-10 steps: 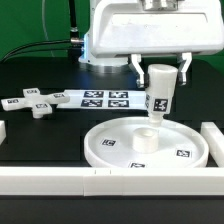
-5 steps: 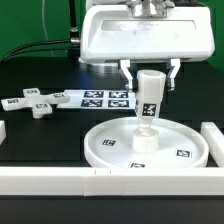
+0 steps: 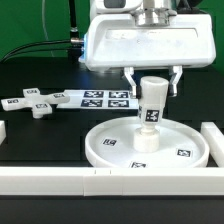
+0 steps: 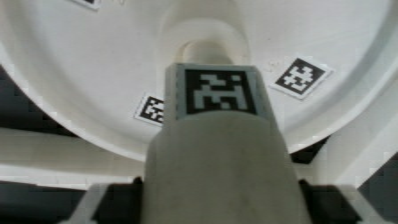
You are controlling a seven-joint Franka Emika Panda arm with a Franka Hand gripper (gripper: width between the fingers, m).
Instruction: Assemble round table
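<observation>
Pincer [image 3: 154, 84]: closed on the upper end of the short cylindrical leg [image 3: 150, 103], one finger on each side of it; in the wrist view the leg [image 4: 214, 150] fills the middle of the picture between the two dark fingers [image 4: 114, 201].
Leg: held nearly upright above the middle of the disc, its lower end leaning a little toward the exterior view's left; a square tag [image 4: 214, 92] faces the wrist camera.
Leg's lower end: meets the raised hub [image 3: 143, 141] at the disc's centre; whether it is seated there or only touching cannot be told.
Round disc [image 3: 101, 150]: large, white and rimmed, lying flat on the black worktop [image 3: 45, 135], with square tags on its inner face.
Cross-shaped foot [image 3: 35, 104]: flat on the worktop toward the exterior view's left, well apart from the disc.
Marker board [image 3: 104, 97]: flat behind the disc, between the foot and the arm's base.
White bars [image 3: 60, 181]: one along the near edge just in front of the disc, another at the exterior view's right.
</observation>
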